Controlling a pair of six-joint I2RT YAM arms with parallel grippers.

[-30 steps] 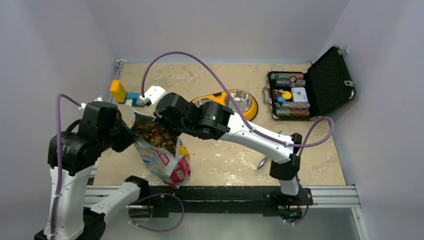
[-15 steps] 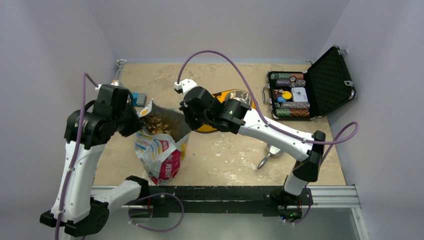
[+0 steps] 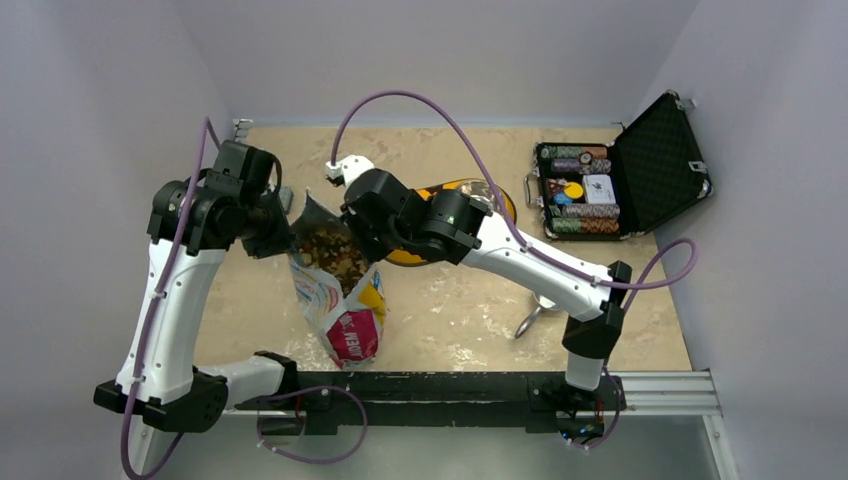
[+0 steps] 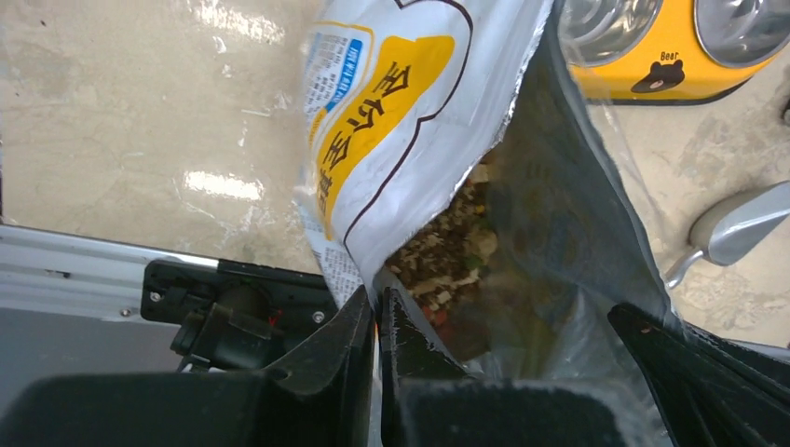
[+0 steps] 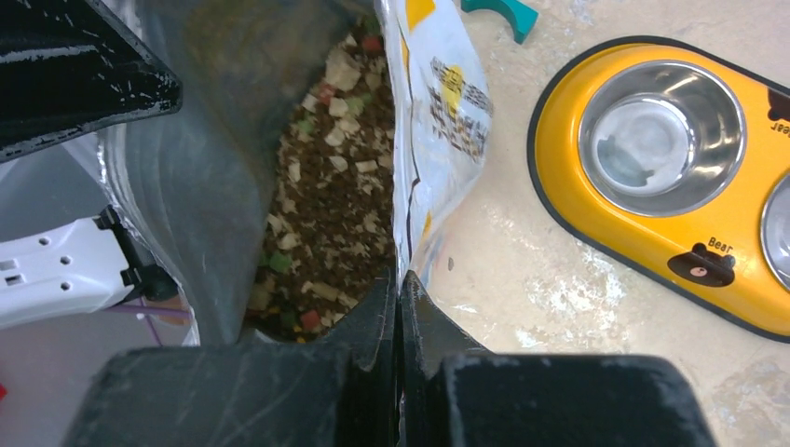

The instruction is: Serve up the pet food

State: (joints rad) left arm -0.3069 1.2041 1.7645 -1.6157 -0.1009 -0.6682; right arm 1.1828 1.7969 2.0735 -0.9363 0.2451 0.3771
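1. Beige, mottled stone-look table [image 3: 640, 320], glossy in patches; plain grey walls [image 3: 450, 60] around.
2. Bag [image 3: 345, 310]: crinkled, foil-lined pouch with white, yellow and pink print, upright, mouth pulled wide.
3. Left claw [image 4: 377, 312] pinches the bag's left rim; right claw [image 5: 399, 293] pinches the opposite rim.
4. Kibble [image 5: 326, 214] inside bag: small brown pellets mixed with pale, green and red bits.
5. Yellow oval feeder [image 5: 606, 233], round steel bowls [image 5: 661, 140], near bag's right.
6. Metal scoop [image 4: 741, 223] on table, apart from bag.
7. Open black case [image 3: 650, 150], textured lid, rows of chips [image 3: 583, 210], far right.
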